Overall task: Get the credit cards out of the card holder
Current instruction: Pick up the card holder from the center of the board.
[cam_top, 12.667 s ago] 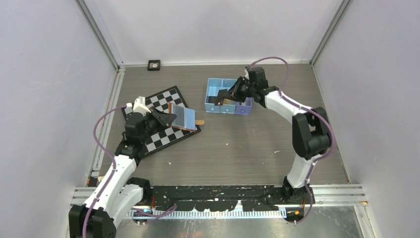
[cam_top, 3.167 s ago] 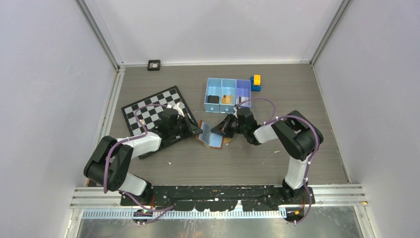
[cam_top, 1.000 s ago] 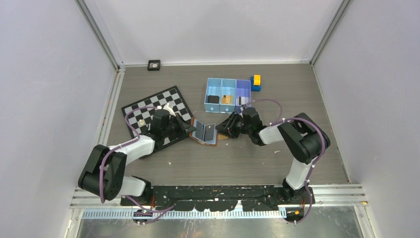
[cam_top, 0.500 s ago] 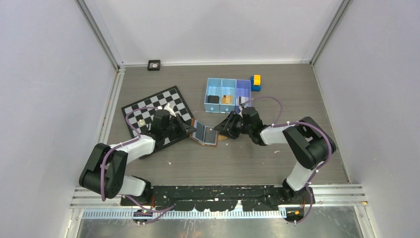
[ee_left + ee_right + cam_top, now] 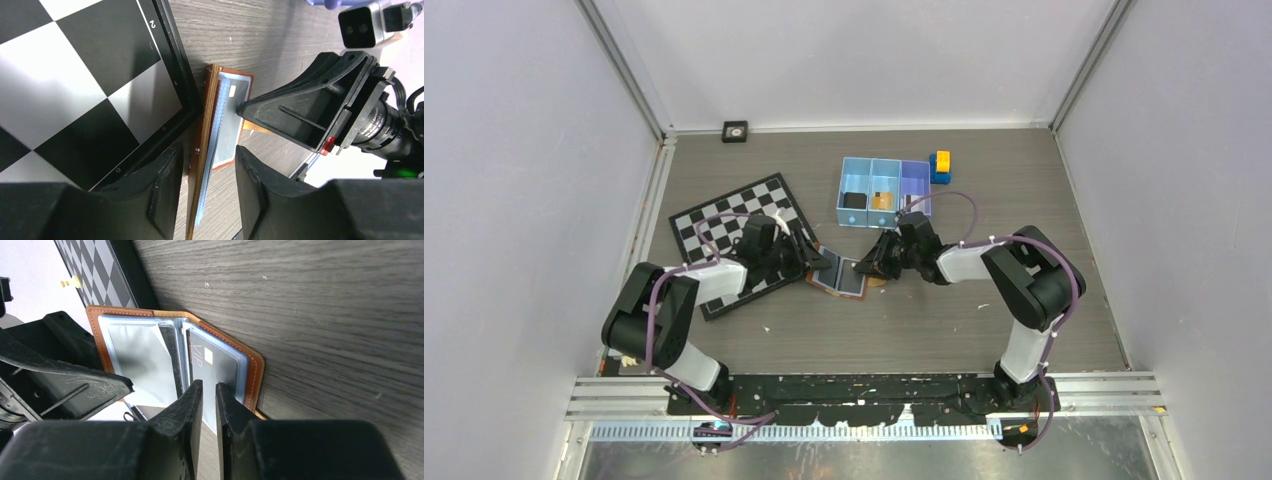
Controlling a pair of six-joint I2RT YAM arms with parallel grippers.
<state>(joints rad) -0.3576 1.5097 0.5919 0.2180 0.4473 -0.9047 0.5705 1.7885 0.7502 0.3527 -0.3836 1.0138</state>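
The brown card holder lies open on the table beside the chessboard's corner. Its grey-silver inside faces up in the right wrist view. A dark grey credit card marked VIP sits in its right pocket. My left gripper is open and straddles the holder's left flap without touching it. My right gripper is nearly shut, with only a narrow slit. Its tips rest at the inner edge of the VIP card, and a strip of the holder shows between them. Other cards lie in the blue tray.
The blue three-compartment tray stands behind the holder, with a yellow-and-blue block at its right end. The chessboard lies at the left, under my left arm. A small black object sits by the back wall.
My right gripper has moved left onto the holder's right half. My left arm has shifted a little to the right, and the holder has turned slightly.
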